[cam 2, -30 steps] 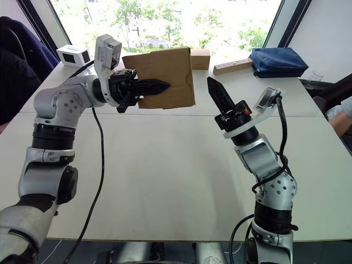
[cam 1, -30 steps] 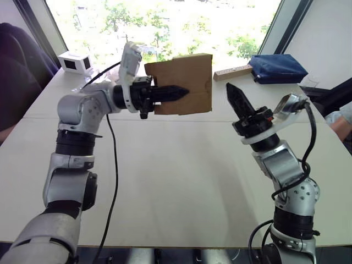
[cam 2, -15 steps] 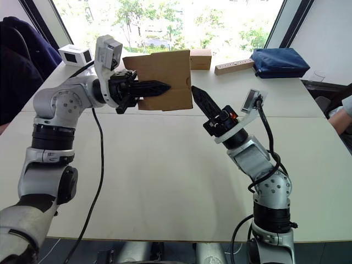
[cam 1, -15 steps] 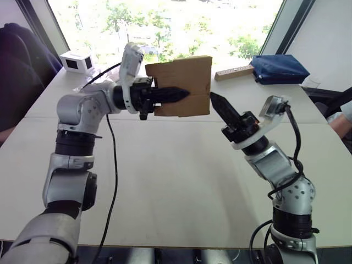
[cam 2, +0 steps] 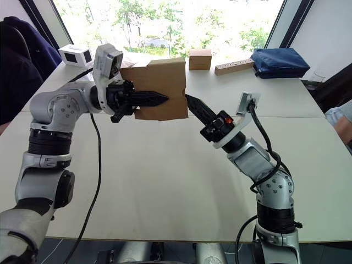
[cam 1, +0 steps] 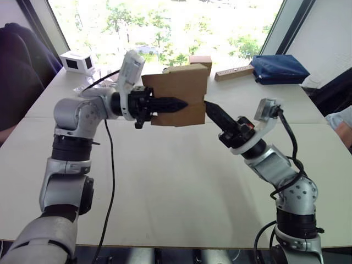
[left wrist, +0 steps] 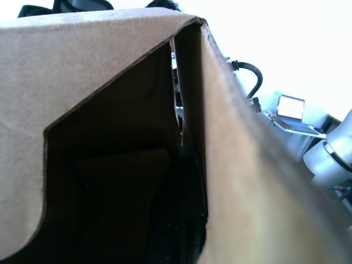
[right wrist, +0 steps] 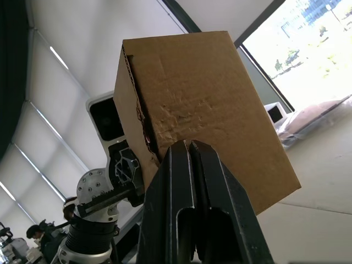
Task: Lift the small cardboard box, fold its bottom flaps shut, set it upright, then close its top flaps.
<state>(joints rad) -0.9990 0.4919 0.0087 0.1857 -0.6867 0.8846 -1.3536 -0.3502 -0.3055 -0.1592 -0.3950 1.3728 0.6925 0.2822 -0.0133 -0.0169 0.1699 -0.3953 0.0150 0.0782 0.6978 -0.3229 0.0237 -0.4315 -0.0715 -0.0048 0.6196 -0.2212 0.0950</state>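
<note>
My left tool (cam 1: pixel 179 103) was clamped on the box (cam 1: pixel 184 88), holding it in the air above the table (cam 1: pixel 176 181). My right tool (cam 1: pixel 209 109), fingers pressed together, touched the box's lower right edge.

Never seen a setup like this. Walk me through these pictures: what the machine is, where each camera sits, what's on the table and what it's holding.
It is a humanoid robot with two arms, each ending in a two-fingered black gripper. Two pictures come from a stereo camera on its head, looking down over the arms; the other two come from cameras on its wrists, looking along the fingers.

The left gripper is shut on the small cardboard box, holding it above the white table. The right gripper, fingers shut, has its tip at the box's edge.

Along the table's far side lie a cube-shaped brown box, a long tan block, a blue pouch and a small white device.
</note>
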